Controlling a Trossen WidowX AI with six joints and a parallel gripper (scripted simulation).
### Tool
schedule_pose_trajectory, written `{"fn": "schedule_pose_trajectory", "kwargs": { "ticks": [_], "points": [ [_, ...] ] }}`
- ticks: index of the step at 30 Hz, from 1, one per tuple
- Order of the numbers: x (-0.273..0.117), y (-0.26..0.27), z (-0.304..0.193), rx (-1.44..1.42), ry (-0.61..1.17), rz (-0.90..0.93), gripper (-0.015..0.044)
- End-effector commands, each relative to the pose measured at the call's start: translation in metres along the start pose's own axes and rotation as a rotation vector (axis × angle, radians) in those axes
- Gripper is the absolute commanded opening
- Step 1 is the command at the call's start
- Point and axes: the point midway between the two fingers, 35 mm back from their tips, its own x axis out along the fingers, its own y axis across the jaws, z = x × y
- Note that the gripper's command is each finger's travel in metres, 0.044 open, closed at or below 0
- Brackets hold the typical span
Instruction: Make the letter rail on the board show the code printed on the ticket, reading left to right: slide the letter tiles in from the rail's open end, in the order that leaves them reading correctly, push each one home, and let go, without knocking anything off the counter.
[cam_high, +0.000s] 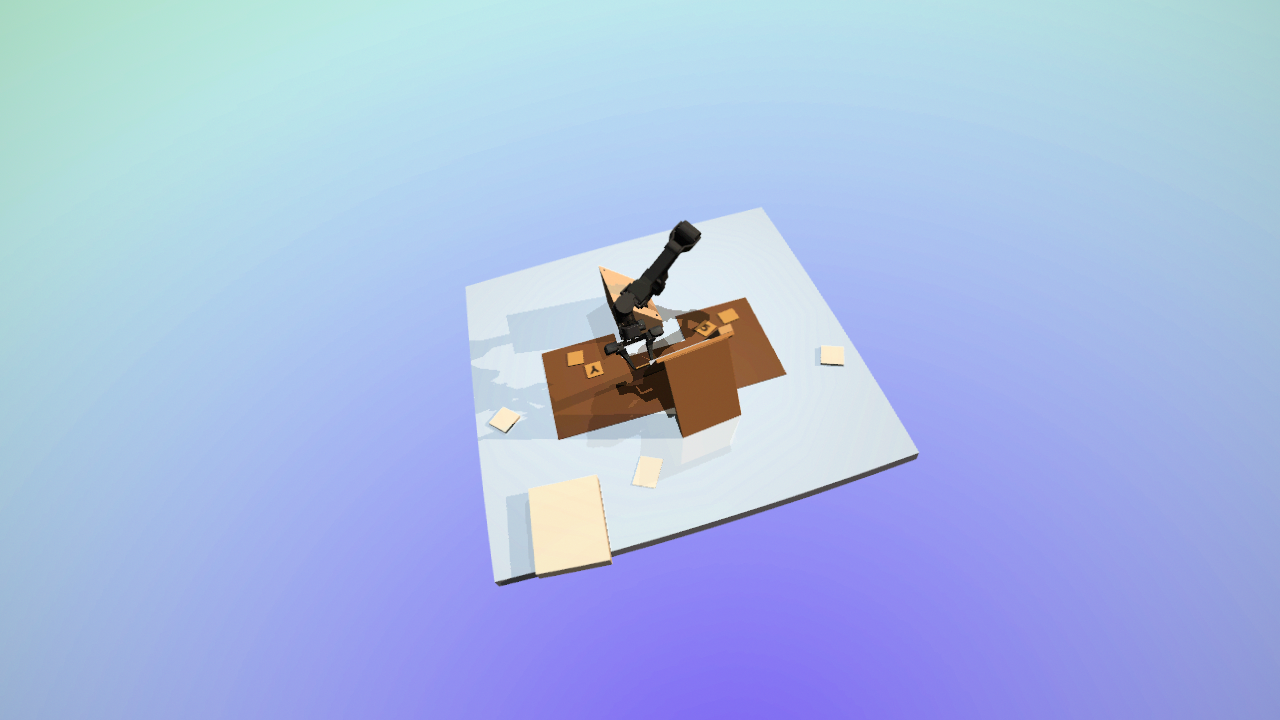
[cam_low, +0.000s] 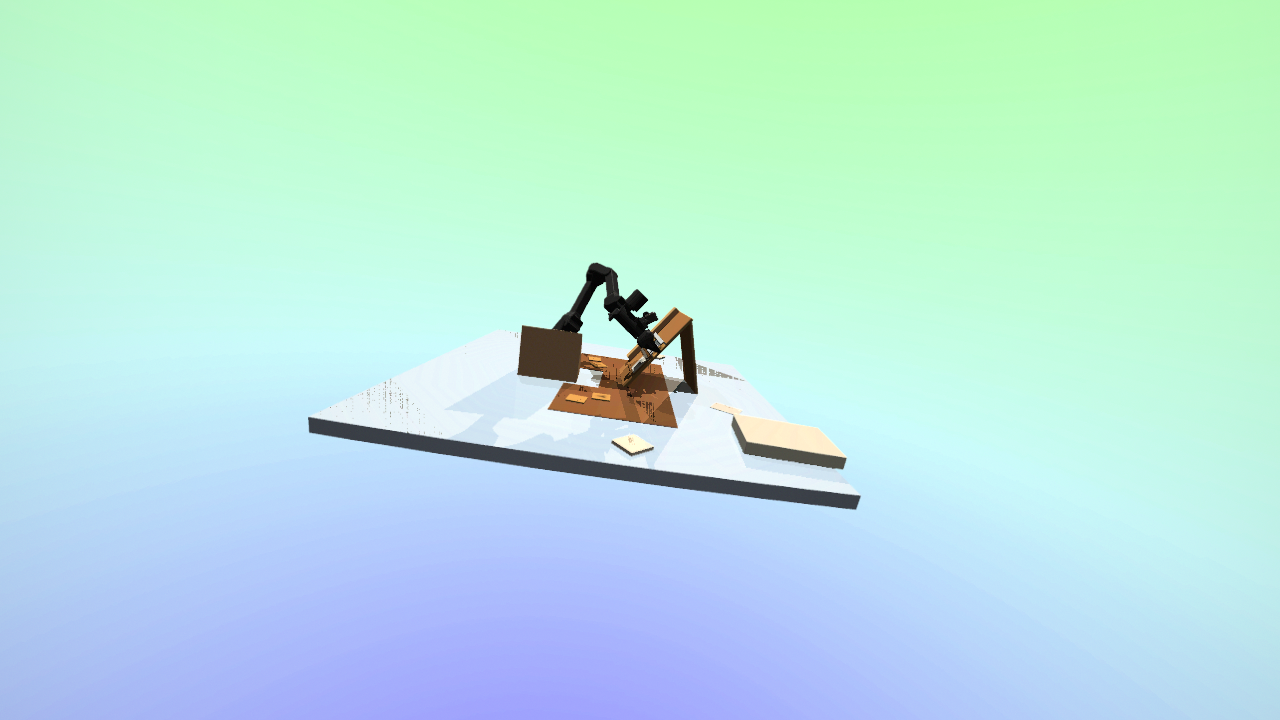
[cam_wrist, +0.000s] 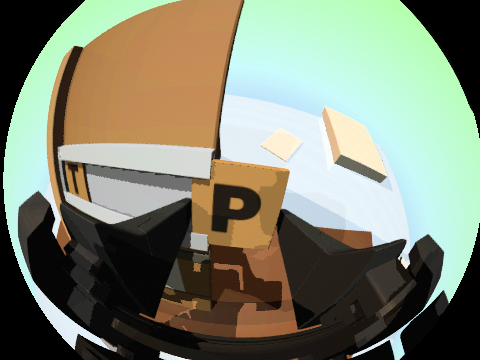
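- Gripper (cam_high: 643, 362) (cam_low: 659, 350) (cam_wrist: 235, 211) is grasping the P tile (cam_wrist: 239, 205), 1 dark finger on each side, the letter upright in the wrist view.
- That P tile is at the open end of the rail (cam_low: 639, 361) (cam_wrist: 132, 153), its edge overlapping the rail's end as seen from the wrist; I can't tell whether they touch.
- Inside the rail, toward the other end, sits 1 T tile (cam_wrist: 76, 181), with a pale gap between it and the P.
- Behind the rail, the brown board (cam_low: 666, 327) (cam_wrist: 145, 90) leans back, propped by a rear panel (cam_high: 707, 389) (cam_low: 688, 358).
- Below, a reddish-brown mat (cam_high: 760, 349) (cam_low: 646, 415) carries loose tiles. On 1 side lie a tile marked like a Y (cam_high: 593, 369) (cam_low: 600, 396) and a tile (cam_high: 575, 358) (cam_low: 576, 399) whose face I can't read.
- Across the mat, 3 more tiles (cam_high: 705, 328) lie close together, 1 of them lettered, too small to read surely.
- Near the black arm (cam_high: 657, 271) (cam_low: 586, 291) stands a tan panel (cam_high: 612, 282) (cam_low: 548, 353); I can't make out any code on it.
- Farther out, 3 cream cards (cam_high: 647, 471) (cam_low: 632, 444) (cam_wrist: 281, 144) lie well apart on the pale counter (cam_high: 805, 429) (cam_low: 429, 394), and 1 thick cream block (cam_high: 570, 525) (cam_low: 787, 441) (cam_wrist: 354, 142) is by its corner.
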Motion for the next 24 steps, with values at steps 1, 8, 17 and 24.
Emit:
{"fn": "schedule_pose_trajectory", "kwargs": {
  "ticks": [1, 8, 17, 24],
  "points": [
    [0.0, 0.002, 0.002, -0.002, -0.004, -0.005, 0.0],
    [0.0, 0.005, 0.002, -0.002, -0.004, -0.005, 0.0],
    [0.0, 0.01, 0.002, -0.002, -0.004, -0.004, 0.0],
    [0.0, 0.013, 0.002, -0.002, -0.004, -0.004, 0.0]
  ]
}}
